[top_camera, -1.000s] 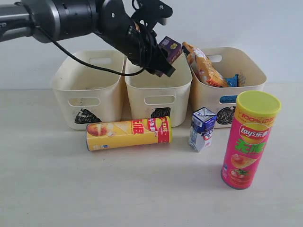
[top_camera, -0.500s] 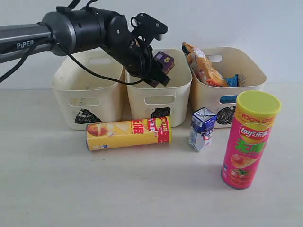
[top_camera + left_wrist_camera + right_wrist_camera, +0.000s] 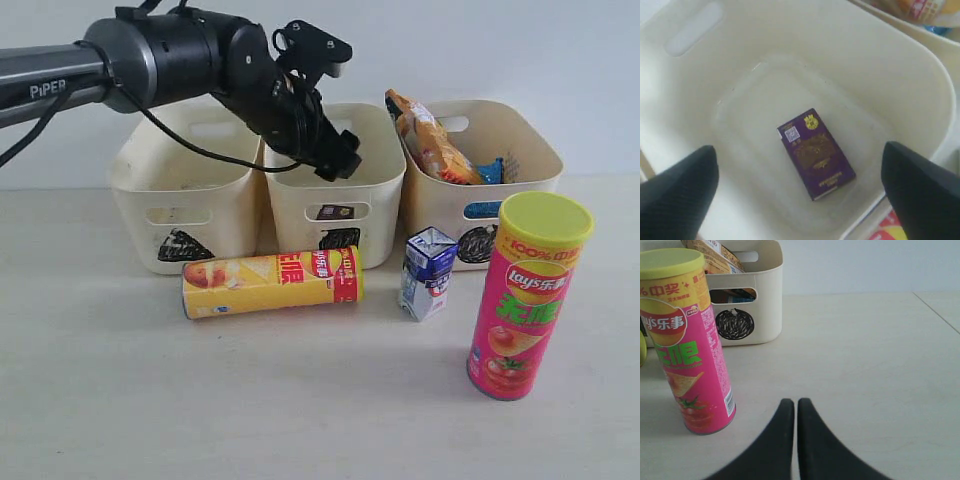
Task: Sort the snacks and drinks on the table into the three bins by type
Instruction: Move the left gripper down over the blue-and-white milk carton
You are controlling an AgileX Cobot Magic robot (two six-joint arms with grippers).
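Note:
My left gripper [image 3: 336, 152] hangs open over the middle bin [image 3: 375, 185]; nothing is between its fingers [image 3: 680, 180]. A purple box [image 3: 816, 153] lies flat on that bin's floor [image 3: 850, 60] and shows through the handle cut-out [image 3: 335, 212]. The yellow-and-red tube [image 3: 270, 282] lies on its side before the bins. The blue-and-white carton [image 3: 428, 272] stands beside it. The pink tube [image 3: 528, 295] stands upright at the front right. My right gripper [image 3: 792, 402] is shut and empty above the table beside the pink tube [image 3: 687, 340].
The left bin [image 3: 140, 190] stands beside the middle one. The right bin [image 3: 440, 205], marked with a circle [image 3: 735, 322], holds an orange bag [image 3: 430, 140] and a blue bag [image 3: 492, 170]. A wall rises behind the bins.
The left gripper held the purple box above the middle bin; it has opened, and the box now lies on the bin's floor. The arm shifted slightly.

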